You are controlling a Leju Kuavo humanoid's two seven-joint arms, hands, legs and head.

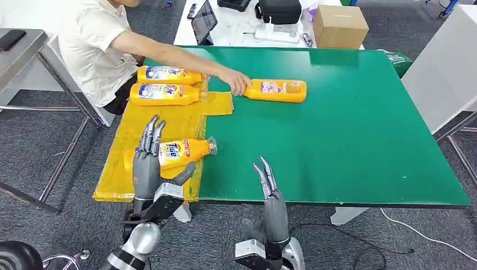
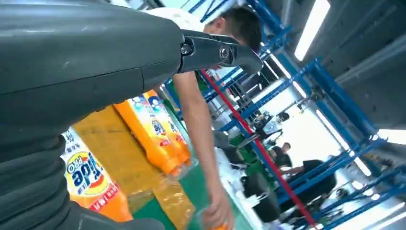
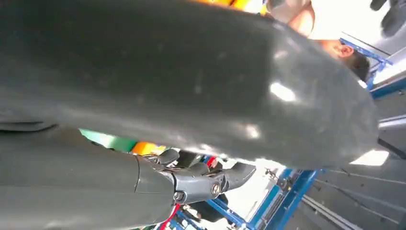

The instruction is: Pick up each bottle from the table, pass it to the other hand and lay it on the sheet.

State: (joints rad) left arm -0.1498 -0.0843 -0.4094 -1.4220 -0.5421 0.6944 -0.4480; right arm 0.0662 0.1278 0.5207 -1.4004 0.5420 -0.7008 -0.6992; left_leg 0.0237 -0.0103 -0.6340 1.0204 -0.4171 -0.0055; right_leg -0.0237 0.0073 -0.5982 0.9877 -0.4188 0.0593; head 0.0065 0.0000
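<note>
Three bottles (image 1: 169, 90) on sheet (image 1: 163, 121) — fourth bottle (image 1: 277, 90) right; on table (image 1: 349, 140)

A person in a white short-sleeved shirt (image 1: 93, 45) sits far left. A brown cardboard box (image 1: 340, 26) and black bag (image 1: 279, 10) stand beyond on a white table (image 1: 236, 31).

Left hand (image 2: 86, 72) high above Tide bottle (image 2: 91, 184) on yellow sheet (image 2: 117, 153); person's hand (image 2: 218, 213) on fourth bottle.
</note>
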